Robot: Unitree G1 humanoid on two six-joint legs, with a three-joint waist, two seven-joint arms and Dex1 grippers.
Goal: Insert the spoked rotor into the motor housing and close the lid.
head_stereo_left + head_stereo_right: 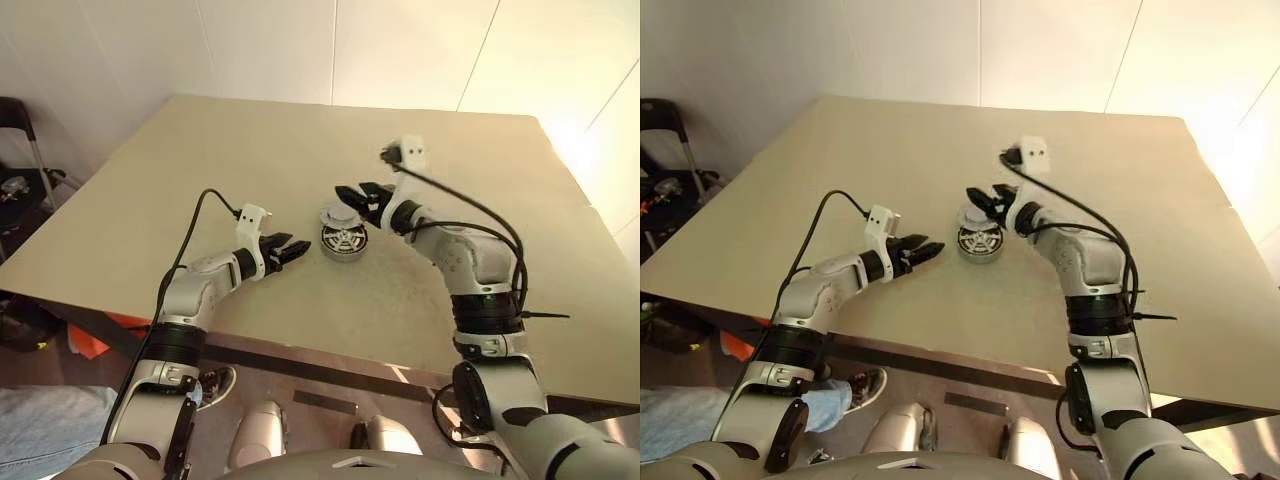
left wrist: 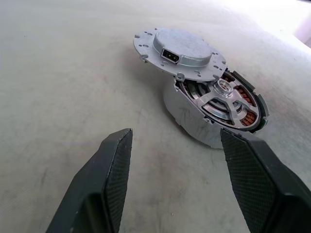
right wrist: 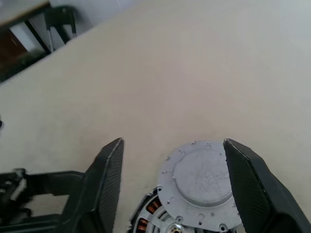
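While my two arms reach over the beige table, the head views show the motor housing sitting near the table's middle, between my left gripper on its left and my right gripper just beyond it on the right. The lid rests askew on the housing's far edge, not seated. Broad bare tabletop lies to the far side and to the right; the near edge runs well below both hands, and a dark chair stands off the table's left edge.

The left wrist view gives what the head views cannot: the lid is tilted, one side propped up on the housing, leaving an open crescent. In that gap the spoked rotor sits inside the housing, pale spokes over copper windings. My left fingers stand apart, holding nothing, short of the housing, with bare table between.

The right wrist view looks down on the lid's flat top, copper windings peeking out beside it. My right fingers are spread wide to either side of the lid, clear of its rim. The left gripper shows beside them.
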